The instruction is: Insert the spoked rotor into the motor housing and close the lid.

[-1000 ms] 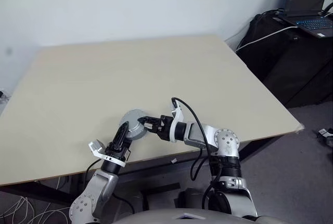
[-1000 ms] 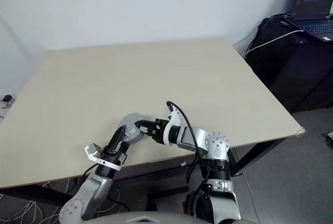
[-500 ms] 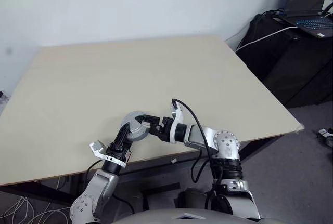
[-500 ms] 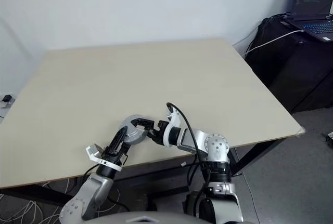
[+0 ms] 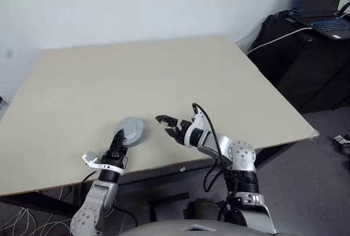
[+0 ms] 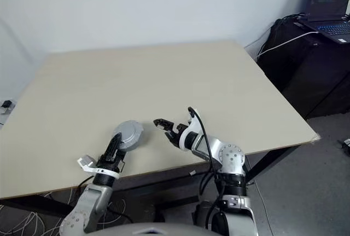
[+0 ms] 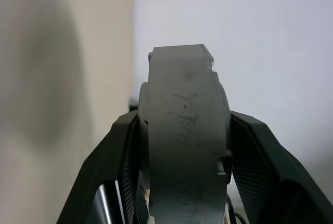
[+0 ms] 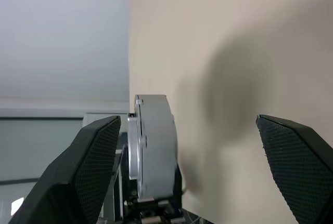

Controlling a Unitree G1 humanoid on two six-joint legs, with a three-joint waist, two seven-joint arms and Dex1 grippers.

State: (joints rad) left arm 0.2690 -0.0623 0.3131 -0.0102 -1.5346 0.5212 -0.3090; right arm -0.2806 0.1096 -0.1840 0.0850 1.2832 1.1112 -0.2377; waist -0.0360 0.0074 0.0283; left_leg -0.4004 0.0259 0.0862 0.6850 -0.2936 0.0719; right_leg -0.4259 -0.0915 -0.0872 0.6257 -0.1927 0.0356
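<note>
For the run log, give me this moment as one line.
left end effector: shut on grey disc assembly | right end effector: open, apart | table

Table (image 5: 164,72): pale beige top, plain and unpatterned, against a white wall (image 5: 136,0). Motor housing (image 5: 130,131): round, uniform matt grey on its closed face, with faint dark scuff marks along its grey edge in the left wrist view. Left gripper (image 5: 117,140) and right gripper (image 5: 166,124): black fingers, finely dotted on the inner pads in the right wrist view, on silver and white wrists with black cable; laptop (image 5: 324,6) at the far right: dark, with blue-lit keys, on black furniture.
</note>
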